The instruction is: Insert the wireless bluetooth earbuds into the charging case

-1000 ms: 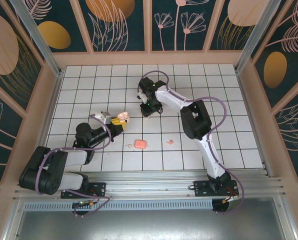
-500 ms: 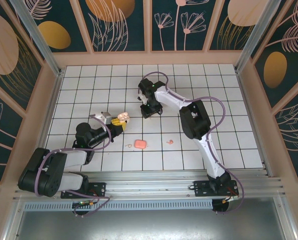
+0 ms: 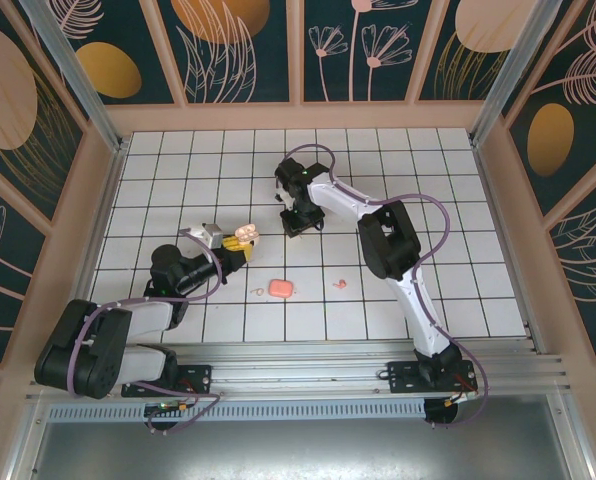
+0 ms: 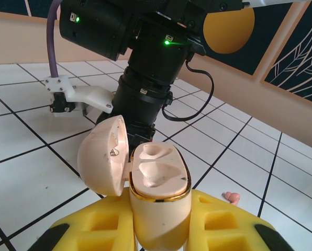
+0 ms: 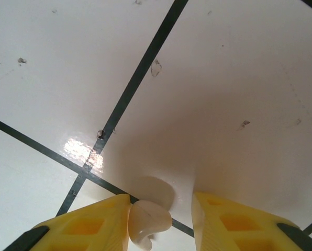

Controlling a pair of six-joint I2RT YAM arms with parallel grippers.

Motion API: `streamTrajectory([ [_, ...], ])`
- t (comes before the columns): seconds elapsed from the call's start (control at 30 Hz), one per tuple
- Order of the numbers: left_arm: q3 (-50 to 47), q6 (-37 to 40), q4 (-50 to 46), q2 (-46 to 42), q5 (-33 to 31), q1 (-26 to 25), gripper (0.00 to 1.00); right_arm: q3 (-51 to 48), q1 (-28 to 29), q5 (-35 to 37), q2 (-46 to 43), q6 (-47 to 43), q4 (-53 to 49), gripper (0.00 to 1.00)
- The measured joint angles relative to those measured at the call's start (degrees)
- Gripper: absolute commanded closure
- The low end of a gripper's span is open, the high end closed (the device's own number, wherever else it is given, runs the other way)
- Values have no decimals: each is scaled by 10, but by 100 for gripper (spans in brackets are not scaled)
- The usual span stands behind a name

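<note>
Shifting right arm: I see it nudge slightly this past second; the left arm shifts slightly too.
Right gripper (image 5: 161,201): jaws apart around a tiny cream plastic earbud (image 5: 148,222), which touches one finger, so the pick isn't closed yet.
Left gripper (image 4: 158,209): clamped on the cream oval charging case (image 4: 158,178), lid open, wells empty.
Hidden: the earbud's lower part is cut off; I can't tell if it's lifted.

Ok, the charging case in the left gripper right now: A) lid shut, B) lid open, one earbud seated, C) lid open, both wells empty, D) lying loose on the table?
C: the charging case sits clamped in the left gripper with its lid swung open and both wells bare.
</note>
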Motion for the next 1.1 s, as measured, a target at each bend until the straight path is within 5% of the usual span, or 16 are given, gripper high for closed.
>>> streamTrajectory([
  [0.53, 27, 35, -39, 4, 12, 0, 89, -101, -3, -19, -53, 32, 84, 71],
  [1.1, 27, 82, -36, 23, 23, 0, 91, -353, -13, -113, -252, 139, 339, 73],
])
